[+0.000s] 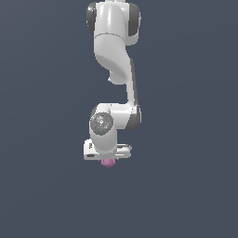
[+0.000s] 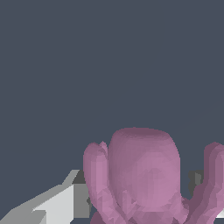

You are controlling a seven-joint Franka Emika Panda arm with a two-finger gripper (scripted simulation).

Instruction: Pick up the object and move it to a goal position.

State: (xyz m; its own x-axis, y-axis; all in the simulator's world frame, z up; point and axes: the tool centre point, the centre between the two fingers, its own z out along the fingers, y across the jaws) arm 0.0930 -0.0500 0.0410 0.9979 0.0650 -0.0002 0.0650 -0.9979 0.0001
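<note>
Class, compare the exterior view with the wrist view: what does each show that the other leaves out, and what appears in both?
Only the exterior view shows the whole white arm reaching down, with the gripper right above the object. Only the wrist view shows the object's shape: a rounded central body with lobes rising on two sides, between grey fingers. Both show the pink-purple object at the gripper and a plain dark grey background.

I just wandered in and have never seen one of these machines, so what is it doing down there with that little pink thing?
A white robot arm reaches down in a simulated scene, with its white gripper right over a small pink-purple rounded lump. In the wrist view the lump sits between the grey fingers, filling the space there. Whether they already pinch it, or whether it is off the ground, cannot be told. Its job is to carry it to a goal spot.
</note>
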